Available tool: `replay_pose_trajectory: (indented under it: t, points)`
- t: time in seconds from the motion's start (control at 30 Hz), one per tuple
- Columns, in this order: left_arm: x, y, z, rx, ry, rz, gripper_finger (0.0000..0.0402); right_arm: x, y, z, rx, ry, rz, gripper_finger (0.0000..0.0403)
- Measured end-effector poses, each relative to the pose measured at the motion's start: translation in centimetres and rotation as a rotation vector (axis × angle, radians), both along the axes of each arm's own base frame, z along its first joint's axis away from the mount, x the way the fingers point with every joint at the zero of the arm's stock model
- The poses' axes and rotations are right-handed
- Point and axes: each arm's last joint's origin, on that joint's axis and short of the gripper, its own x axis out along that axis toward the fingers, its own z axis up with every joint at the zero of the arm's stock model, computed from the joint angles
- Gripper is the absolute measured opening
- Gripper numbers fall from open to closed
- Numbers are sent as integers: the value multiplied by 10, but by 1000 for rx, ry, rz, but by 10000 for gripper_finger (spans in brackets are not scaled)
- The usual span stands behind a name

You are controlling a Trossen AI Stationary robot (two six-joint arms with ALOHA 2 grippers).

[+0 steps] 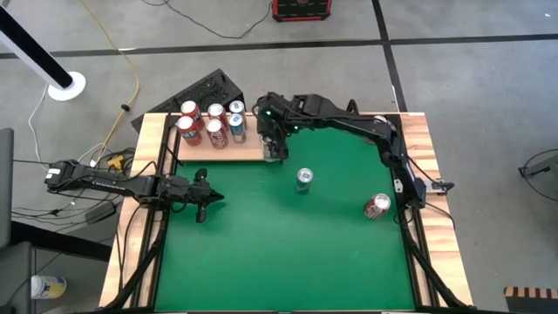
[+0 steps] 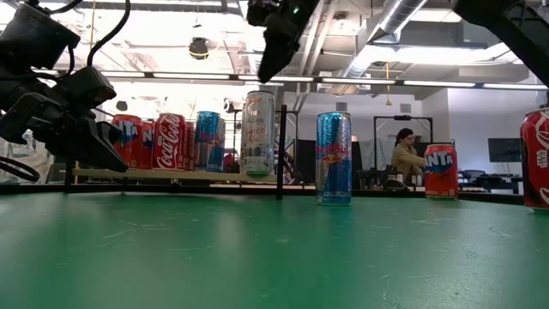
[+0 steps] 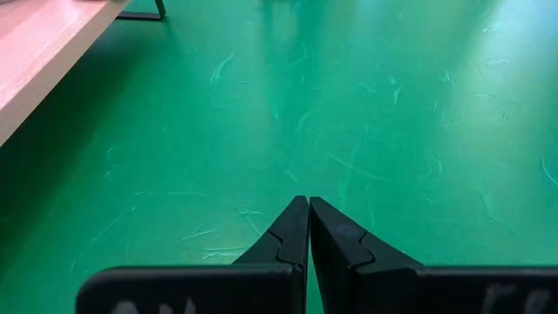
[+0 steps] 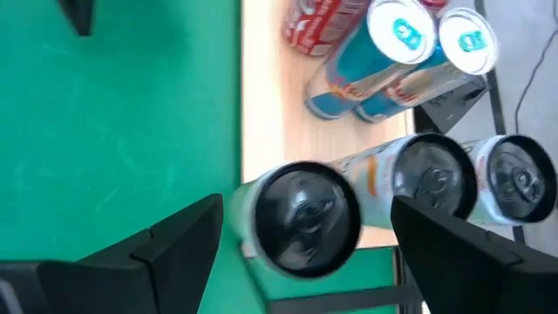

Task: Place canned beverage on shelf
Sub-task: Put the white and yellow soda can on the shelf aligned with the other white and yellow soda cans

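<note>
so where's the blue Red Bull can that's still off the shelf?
In the high view the blue Red Bull can stands upright on the green table, just in front of the shelf near its right end; a red can stands further right.

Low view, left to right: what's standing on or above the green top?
Left end effector → Coca-Cola can → blue can on shelf → silver can → Red Bull can → orange can → red can at the edge.
</note>
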Motion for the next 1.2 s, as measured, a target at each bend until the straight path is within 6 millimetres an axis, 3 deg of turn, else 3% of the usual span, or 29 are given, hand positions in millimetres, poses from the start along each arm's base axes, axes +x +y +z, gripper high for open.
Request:
replay_pose_trajectory:
  t: [0.13, 0.27, 0.37, 0.5, 0.53, 0.97, 1.2]
  points:
    - [0, 0, 0, 0, 0, 0, 0, -14, 15, 7, 58, 63, -31, 336]
    - [0, 0, 0, 0, 0, 0, 0, -18, 23, 4, 112, 117, -40, 274]
    - [0, 0, 0, 0, 0, 0, 0, -15, 21, -4, 138, 132, -28, 186]
    - [0, 0, 0, 0, 0, 0, 0, -13, 13, -17, 137, 161, -38, 32]
    - [0, 0, 0, 0, 0, 0, 0, -12, 11, -19, 137, 159, -42, 21]
    - [0, 0, 0, 0, 0, 0, 0, -8, -3, -25, 118, 134, -81, 18]
    - [0, 0, 0, 0, 0, 0, 0, 0, -10, -40, 83, 167, -93, 18]
